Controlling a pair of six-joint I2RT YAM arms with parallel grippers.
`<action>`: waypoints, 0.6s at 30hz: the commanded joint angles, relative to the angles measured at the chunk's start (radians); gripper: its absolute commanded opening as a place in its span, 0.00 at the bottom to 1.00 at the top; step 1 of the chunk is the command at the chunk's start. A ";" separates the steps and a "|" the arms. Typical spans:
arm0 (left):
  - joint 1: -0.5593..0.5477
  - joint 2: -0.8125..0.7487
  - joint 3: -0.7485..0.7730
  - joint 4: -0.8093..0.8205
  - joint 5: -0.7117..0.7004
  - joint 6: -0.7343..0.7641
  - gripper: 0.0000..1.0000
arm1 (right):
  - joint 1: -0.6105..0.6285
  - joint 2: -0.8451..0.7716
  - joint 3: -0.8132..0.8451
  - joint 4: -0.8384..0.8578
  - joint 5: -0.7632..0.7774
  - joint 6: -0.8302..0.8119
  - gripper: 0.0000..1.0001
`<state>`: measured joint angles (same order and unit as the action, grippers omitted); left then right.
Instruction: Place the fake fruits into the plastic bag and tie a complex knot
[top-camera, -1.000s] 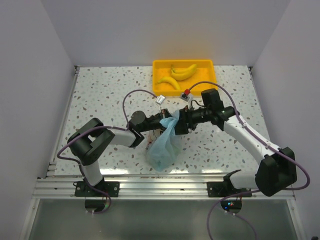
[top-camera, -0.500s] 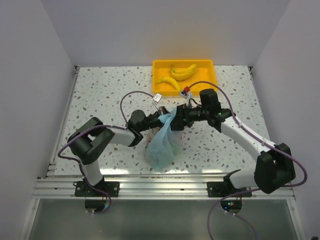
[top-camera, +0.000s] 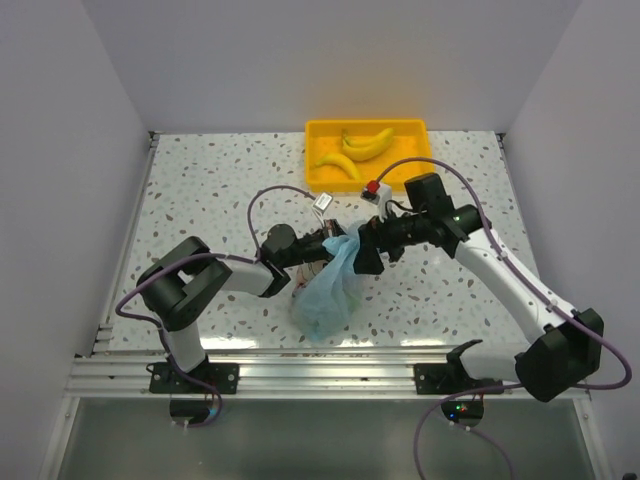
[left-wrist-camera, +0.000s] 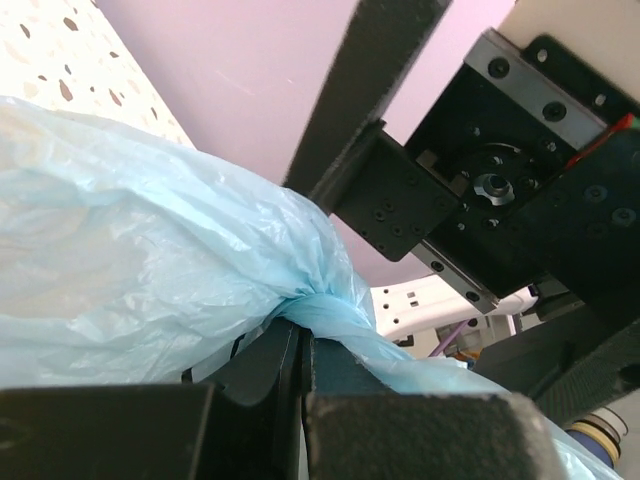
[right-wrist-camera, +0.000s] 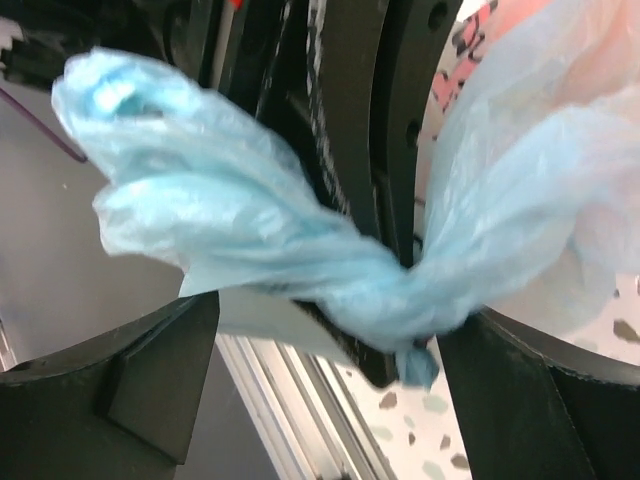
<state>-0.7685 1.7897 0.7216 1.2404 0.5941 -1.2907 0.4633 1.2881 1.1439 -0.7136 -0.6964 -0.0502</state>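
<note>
Room: plain pale lilac-grey walls (top-camera: 300, 60) on 3 sides, no marks. Desk (top-camera: 200, 200) is white w/ grey-brown speckle, matte, boxed in by the walls. Alu rail (top-camera: 320, 372) runs along the near edge, w/ a dark glassy panel (top-camera: 300, 440) below it.

L arm (top-camera: 235, 270) & R arm (top-camera: 500, 265) both reach to mid-desk, purple cables (top-camera: 272, 186) looping off each. Yellow tray (top-camera: 412, 150) sits at the far edge, centre-right, w/ 2 bananas (top-camera: 368, 143) side by side in it, well apart from the hands.

Bag (top-camera: 325, 290), light-blue film, is at desk centre btwn the arms. Its body sags down to the desk, top gathered & lifted. Contents are hazy thru the film, so can't tell which fruit.

L hand (left-wrist-camera: 303, 345) is pressed together, pinching the bag's twisted neck (left-wrist-camera: 330, 318); film bulges out to the left in its wrist view. R hand (right-wrist-camera: 330, 335) is spread wide. The neck passes btwn its fingers (right-wrist-camera: 150, 380) & a loose puff of film sticks out beyond. Can't tell if either finger touches it.
</note>
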 joint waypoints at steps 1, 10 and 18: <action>0.000 -0.024 -0.001 0.034 0.001 0.002 0.00 | -0.017 -0.058 0.042 -0.182 0.051 -0.099 0.90; 0.001 -0.027 0.006 0.028 0.004 -0.005 0.00 | -0.125 -0.027 0.105 -0.294 0.031 -0.233 0.73; 0.001 -0.021 0.013 0.022 0.001 -0.022 0.06 | -0.167 -0.019 0.100 -0.228 -0.054 -0.197 0.58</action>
<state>-0.7681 1.7897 0.7216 1.2392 0.5976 -1.3003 0.2928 1.2587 1.2160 -0.9710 -0.6830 -0.2626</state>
